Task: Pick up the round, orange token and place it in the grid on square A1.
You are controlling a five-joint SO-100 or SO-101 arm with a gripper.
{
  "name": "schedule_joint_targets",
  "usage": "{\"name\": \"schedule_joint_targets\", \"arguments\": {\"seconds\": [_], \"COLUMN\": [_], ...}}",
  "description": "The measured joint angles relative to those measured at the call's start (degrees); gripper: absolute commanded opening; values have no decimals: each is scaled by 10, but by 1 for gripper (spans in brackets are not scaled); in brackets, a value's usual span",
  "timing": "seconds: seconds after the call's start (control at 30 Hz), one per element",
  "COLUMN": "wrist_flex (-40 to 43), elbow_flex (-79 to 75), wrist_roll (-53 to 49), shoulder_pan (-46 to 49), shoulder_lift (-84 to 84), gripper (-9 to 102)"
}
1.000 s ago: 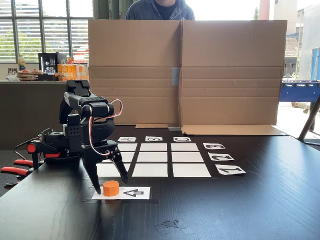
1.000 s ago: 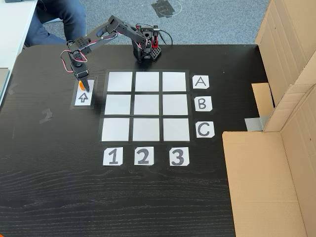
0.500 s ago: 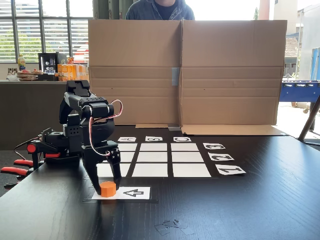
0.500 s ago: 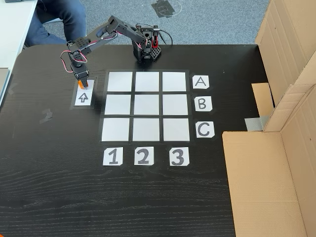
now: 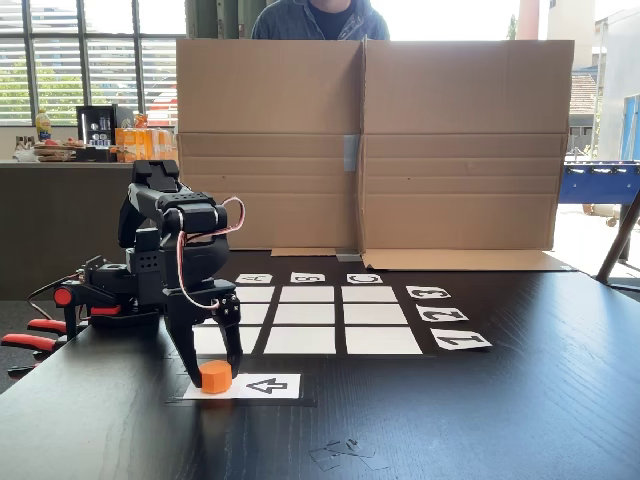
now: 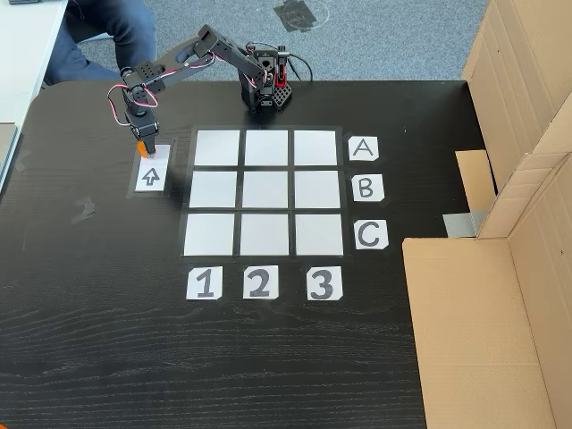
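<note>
Token sits on the end of the arrow card, at the left of the bench in the low fixed view. The tool straddles it, one finger on its left and the other on its right, both close against its sides; the tool looks clamped on the token, though whether the token has left the card cannot be told. In the high fixed view the tool hides most of the token, leaving an orange sliver above the arrow card. The grid lies just right of that card, apart from it. Square A1, the corner cell nearest the token, is bare. Cardboard stands behind the grid, with a person beyond it.
</note>
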Motion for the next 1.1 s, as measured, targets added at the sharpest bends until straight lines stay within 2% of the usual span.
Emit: {"name": "schedule_joint_targets", "arguments": {"seconds": [0.2, 0.4, 0.7, 1.1], "wrist_flex": [20, 22, 22, 22], "elbow_flex": [7, 85, 280, 570], "wrist_roll": [0, 0, -1, -55], "shoulder_pan": [11, 21, 23, 22], "shoulder_lift": [111, 236, 464, 705], "gripper": [9, 9, 9, 9]}}
